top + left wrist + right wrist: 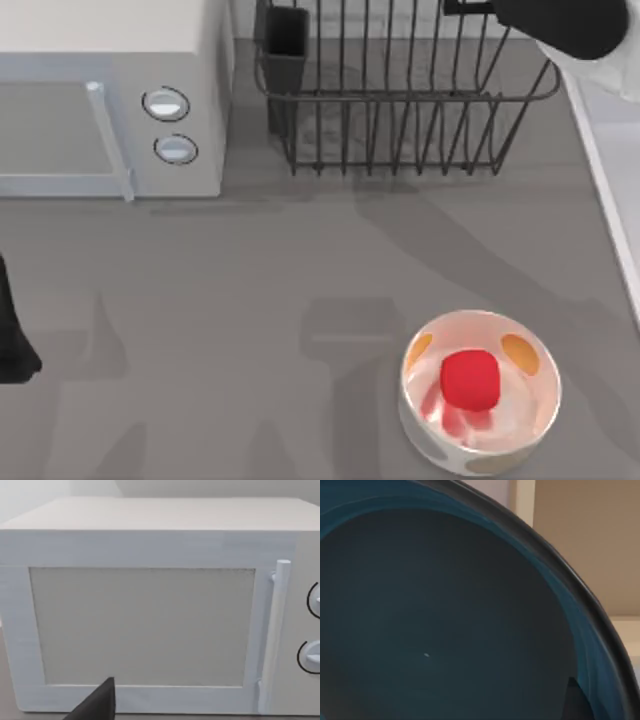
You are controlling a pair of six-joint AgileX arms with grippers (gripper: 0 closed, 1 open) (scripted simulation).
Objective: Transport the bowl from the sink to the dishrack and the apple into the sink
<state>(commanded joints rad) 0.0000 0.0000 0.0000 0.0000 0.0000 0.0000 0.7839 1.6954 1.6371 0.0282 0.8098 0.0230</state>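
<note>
The teal-blue bowl (445,620) sits very close in the right wrist view, its dark inside facing the camera and tilted. My right gripper (577,702) is shut on the bowl, with one dark finger against the inner wall near the rim. In the top view my right arm (572,25) is at the far right, over the far right corner of the black wire dishrack (400,100). The red apple (470,380) lies inside a glossy white bowl with orange spots (480,440) at the front right. The sink's pale rim (605,150) runs along the right edge.
A white microwave (110,100) stands at the back left, and its door (145,625) faces the left wrist camera. My left gripper (10,345) is parked at the left edge. The dishrack's dark cutlery cup (286,40) is at its back left corner.
</note>
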